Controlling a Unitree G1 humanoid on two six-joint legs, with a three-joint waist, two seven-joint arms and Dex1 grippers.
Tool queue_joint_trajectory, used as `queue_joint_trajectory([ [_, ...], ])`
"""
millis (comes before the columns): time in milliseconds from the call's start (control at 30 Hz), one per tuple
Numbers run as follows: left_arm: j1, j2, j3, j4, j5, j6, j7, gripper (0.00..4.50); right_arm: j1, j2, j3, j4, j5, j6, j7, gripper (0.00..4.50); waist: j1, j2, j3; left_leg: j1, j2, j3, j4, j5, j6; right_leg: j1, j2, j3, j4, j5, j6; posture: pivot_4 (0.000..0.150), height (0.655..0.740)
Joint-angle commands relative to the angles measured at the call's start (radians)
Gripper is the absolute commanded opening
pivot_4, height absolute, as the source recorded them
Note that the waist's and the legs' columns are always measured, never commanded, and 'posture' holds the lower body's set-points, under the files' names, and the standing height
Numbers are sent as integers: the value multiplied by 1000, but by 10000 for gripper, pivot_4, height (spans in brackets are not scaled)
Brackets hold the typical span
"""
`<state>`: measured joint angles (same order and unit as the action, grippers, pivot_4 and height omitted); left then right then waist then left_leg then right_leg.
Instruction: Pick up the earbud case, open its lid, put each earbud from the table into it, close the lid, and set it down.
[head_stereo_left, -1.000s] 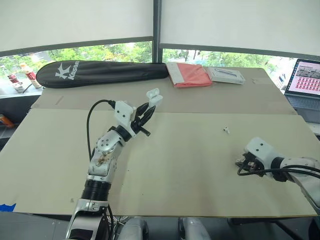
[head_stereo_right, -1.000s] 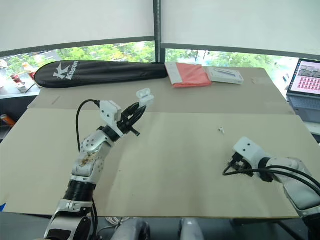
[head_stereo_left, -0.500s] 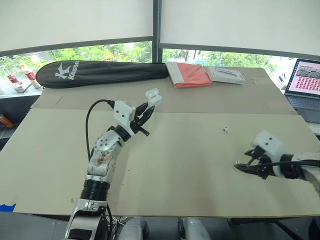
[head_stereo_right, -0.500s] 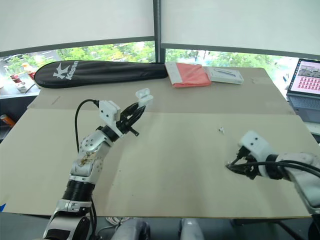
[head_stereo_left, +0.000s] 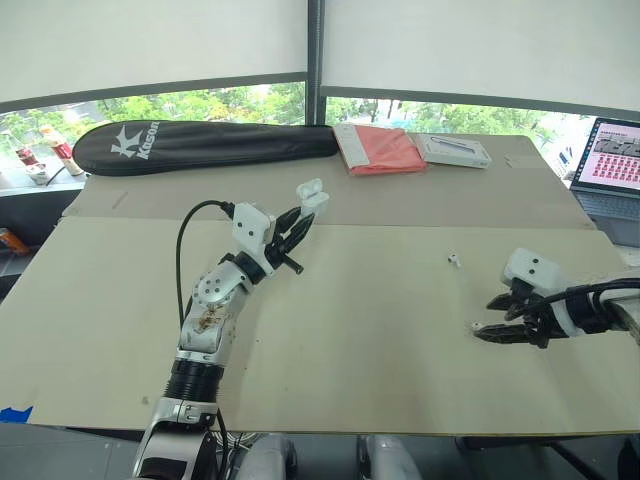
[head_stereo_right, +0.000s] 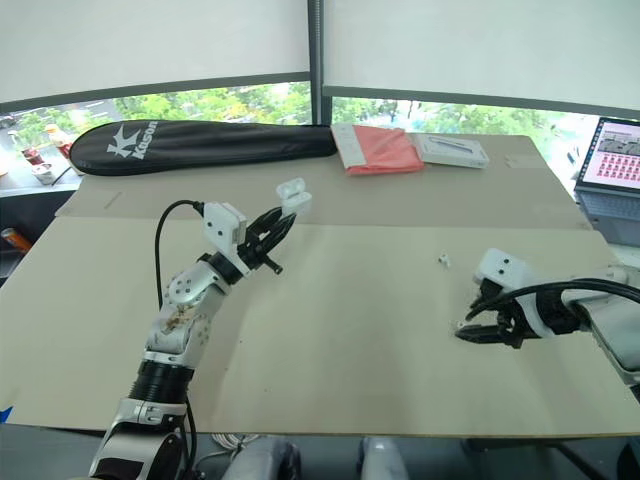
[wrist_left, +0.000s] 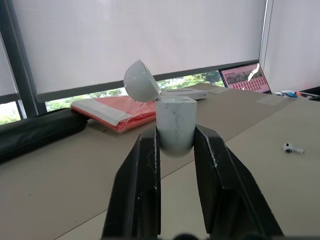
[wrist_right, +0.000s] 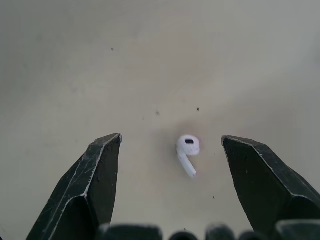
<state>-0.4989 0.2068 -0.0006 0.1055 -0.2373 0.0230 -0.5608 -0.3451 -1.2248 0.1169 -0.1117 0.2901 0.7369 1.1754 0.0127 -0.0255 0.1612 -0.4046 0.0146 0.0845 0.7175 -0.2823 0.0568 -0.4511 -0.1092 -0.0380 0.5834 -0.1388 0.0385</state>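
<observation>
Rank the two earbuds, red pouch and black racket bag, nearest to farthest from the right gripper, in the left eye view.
1. near earbud, framed by the open right gripper.
2. second earbud, a little beyond it.
3. red pouch, far back, centre.
4. black racket bag, far back, left.

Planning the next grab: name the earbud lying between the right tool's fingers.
The earbud nearer the robot, flat on the table inside the open right tool; the other earbud lies farther out, clear of it.
</observation>
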Motion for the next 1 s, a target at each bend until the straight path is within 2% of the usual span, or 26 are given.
queue_joint_trajectory([
  [33,7,-5,-1,-46,-2,-20,9,4628,-38,1,35,35,-54,-50,25,35747,0,0,0,0,0,0,0,0,0,0,0,0,0,0,0,1500,7400],
  [367,41,-1,-5,-100,-1,6,31,4628,-108,46,154,121,-221,-214,65,35747,0,0,0,0,0,0,1,0,0,0,0,0,1,0,0,1500,7400],
  [1000,95,-19,-20,-145,21,4,94,4628,-180,119,198,167,-330,-223,145,35747,0,0,0,0,0,0,1,0,0,0,0,0,2,0,0,1500,7400],
])
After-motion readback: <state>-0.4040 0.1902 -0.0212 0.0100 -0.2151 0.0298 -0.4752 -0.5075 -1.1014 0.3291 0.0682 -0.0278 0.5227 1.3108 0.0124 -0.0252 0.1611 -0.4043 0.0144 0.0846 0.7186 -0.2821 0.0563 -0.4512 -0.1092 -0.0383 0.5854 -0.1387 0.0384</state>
